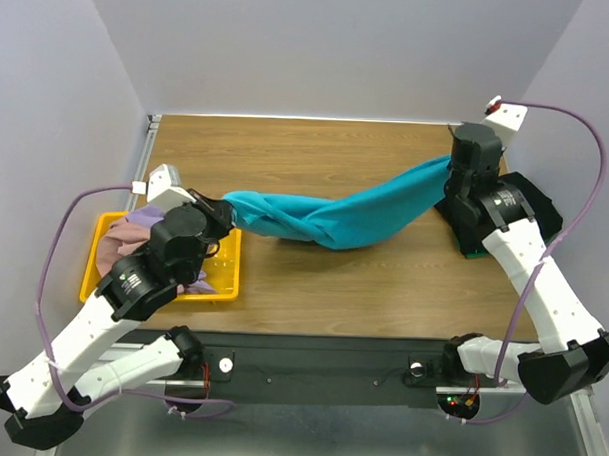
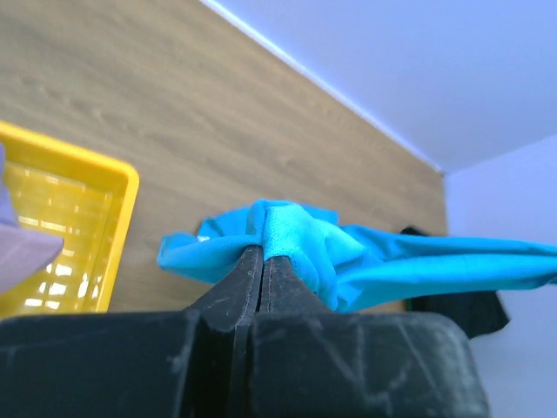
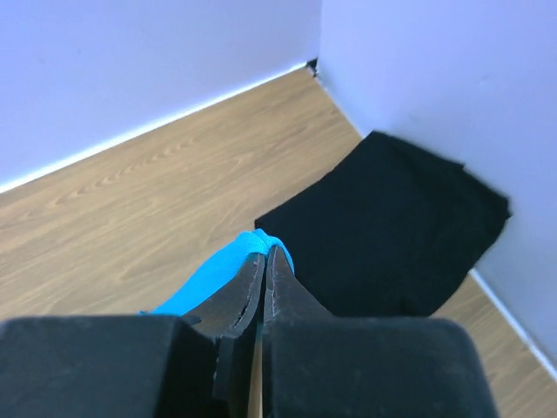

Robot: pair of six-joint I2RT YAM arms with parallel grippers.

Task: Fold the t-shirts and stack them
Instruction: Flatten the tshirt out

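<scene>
A teal t-shirt (image 1: pixel 345 214) hangs stretched in a twisted band across the table between my two grippers. The left gripper (image 1: pixel 223 213) is shut on its left end, beside the yellow tray; in the left wrist view the teal cloth (image 2: pixel 300 239) bunches over the closed tips (image 2: pixel 263 254). My right gripper (image 1: pixel 454 173) is shut on the other end, and a small fold of teal (image 3: pixel 252 244) wraps its tips (image 3: pixel 265 252). A folded black t-shirt (image 3: pixel 392 231) lies flat at the right wall, under the right arm (image 1: pixel 531 201). Pink and lavender shirts (image 1: pixel 134 232) sit heaped in the tray.
The yellow plastic tray (image 1: pixel 228 275) stands at the table's left front, partly under the left arm. Grey walls close in the table on the left, back and right. Bare wood (image 1: pixel 287 152) shows behind the teal shirt and in front of it (image 1: pixel 362 290).
</scene>
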